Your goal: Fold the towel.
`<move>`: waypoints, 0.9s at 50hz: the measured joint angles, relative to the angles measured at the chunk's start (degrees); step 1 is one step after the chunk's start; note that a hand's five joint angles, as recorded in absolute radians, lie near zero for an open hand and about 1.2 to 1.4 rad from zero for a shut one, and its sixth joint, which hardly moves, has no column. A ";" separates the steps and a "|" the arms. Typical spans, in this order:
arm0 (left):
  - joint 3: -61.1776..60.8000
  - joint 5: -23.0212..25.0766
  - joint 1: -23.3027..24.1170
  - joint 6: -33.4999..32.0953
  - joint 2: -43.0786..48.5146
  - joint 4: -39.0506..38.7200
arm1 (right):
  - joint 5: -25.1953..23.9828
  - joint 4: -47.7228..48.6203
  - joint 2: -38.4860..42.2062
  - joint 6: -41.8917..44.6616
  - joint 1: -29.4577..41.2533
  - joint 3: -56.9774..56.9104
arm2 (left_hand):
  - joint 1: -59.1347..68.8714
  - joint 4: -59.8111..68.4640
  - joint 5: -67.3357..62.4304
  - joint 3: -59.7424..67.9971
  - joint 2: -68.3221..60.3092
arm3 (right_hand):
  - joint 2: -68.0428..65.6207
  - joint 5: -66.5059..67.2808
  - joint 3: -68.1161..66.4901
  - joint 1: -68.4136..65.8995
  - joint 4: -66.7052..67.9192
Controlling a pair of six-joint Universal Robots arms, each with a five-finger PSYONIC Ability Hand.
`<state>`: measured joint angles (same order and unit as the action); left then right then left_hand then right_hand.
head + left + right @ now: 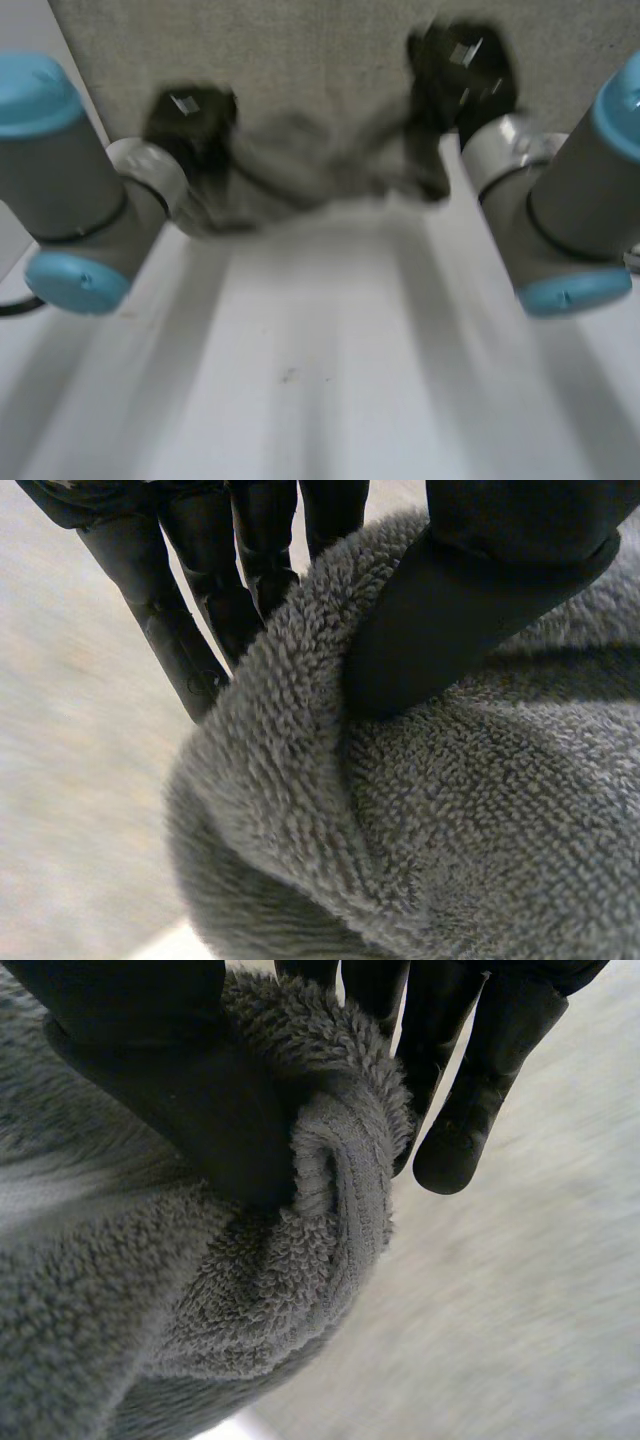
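Towel (300, 60), grey and fluffy, hangs clear above the white bench (320, 380), gathered up and sagging between the two arms. On the left, the left robot hand (190, 120) pinches it near its left end. Seen from its wrist, the thumb (470, 610) presses a fold of pile against the straight fingers (190, 650) behind it. On the right, the right robot hand (460, 70) has the same hold near the right end, clamping the hemmed edge between thumb and fingers. It sits a little farther over the cloth than the left one.

I take this to be a quick swing of the whole lifted towel through the air. To do it well, both hands should travel level and at one pace. They should draw slightly apart so the slack in the middle goes taut, then lay the towel down square before letting go. A light pinch may slip on such thick pile.
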<state>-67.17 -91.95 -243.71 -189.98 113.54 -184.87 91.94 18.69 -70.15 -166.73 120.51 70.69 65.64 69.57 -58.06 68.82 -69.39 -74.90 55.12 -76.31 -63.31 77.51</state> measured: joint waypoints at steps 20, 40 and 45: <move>-32.41 -3.28 4.46 7.47 -1.56 -6.48 | 0.85 -19.42 19.38 -6.40 -2.25 -5.94 | -6.83 -10.52 8.93 -9.96 10.51 | -0.64 -0.01 -0.75 0.00 0.00; -20.79 3.50 6.50 6.54 -8.69 0.87 | 0.49 -20.66 12.63 1.22 -9.20 5.47 | -48.66 -53.06 51.59 -52.15 52.85 | -0.64 0.01 -0.76 0.00 0.01; -9.10 10.45 3.26 3.34 -0.17 4.88 | 0.45 -20.28 11.58 2.47 -9.29 8.32 | -48.46 -52.17 50.63 -51.39 51.91 | -0.64 0.02 -0.76 0.00 0.01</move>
<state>-76.26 -81.50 -240.45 -186.64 113.37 -179.99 92.39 -1.59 -58.58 -164.26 111.22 79.01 17.18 17.40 -7.42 17.43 -17.48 -75.54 55.13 -77.06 -63.31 77.52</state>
